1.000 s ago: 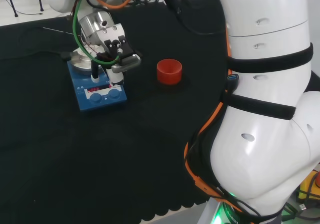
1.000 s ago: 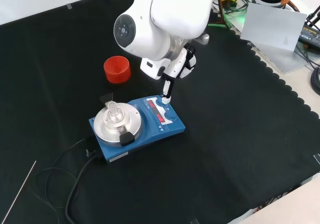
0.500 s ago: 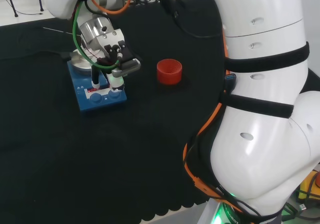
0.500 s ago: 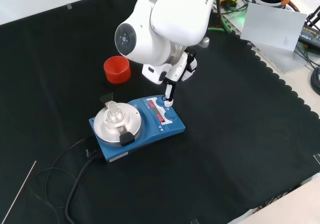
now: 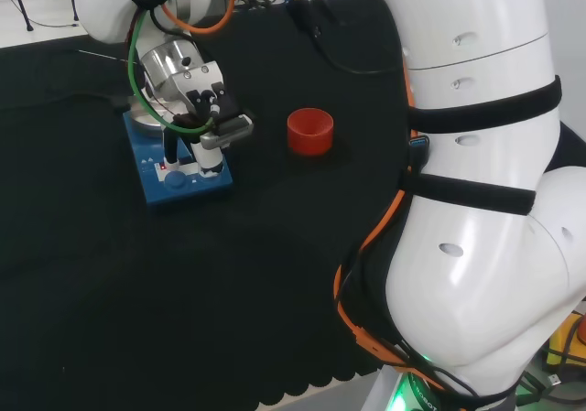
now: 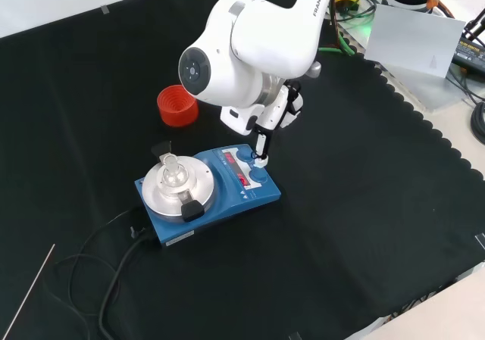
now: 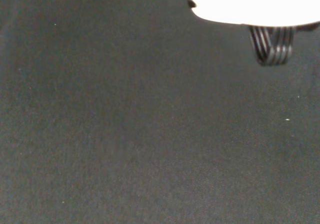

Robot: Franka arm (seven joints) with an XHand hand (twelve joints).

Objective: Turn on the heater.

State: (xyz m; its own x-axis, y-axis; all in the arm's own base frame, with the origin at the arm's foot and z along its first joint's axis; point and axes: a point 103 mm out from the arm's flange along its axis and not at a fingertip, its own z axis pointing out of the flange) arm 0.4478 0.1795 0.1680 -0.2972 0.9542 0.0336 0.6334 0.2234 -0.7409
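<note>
The heater (image 6: pixel 250 196) is a blue box with a round silver plate and a red-lit front panel with two blue knobs. A small clear flask (image 6: pixel 172 168) stands on the plate. In the front view the hand (image 6: pixel 279 111) hangs above the panel, and one straight black finger (image 6: pixel 262 145) reaches down to the panel by the right knob. In the head view the hand (image 5: pixel 209 118) covers the heater's (image 5: pixel 174 178) right side, its fingertip down at the panel. The wrist view has black cloth and a blurred white part of the hand (image 7: pixel 255 4).
A red ribbed ring (image 6: pixel 177 104) stands on the cloth beyond the heater in the front view, to its right in the head view (image 5: pixel 309 131). A black power cord (image 6: pixel 114 268) trails from the heater toward the front-left. The arm's white links (image 5: pixel 476 200) stand at the head view's right.
The hand has come lower and shifted along the front panel; its straight finger moved from the panel's middle toward the right knob in the front view. The heater has not moved.
</note>
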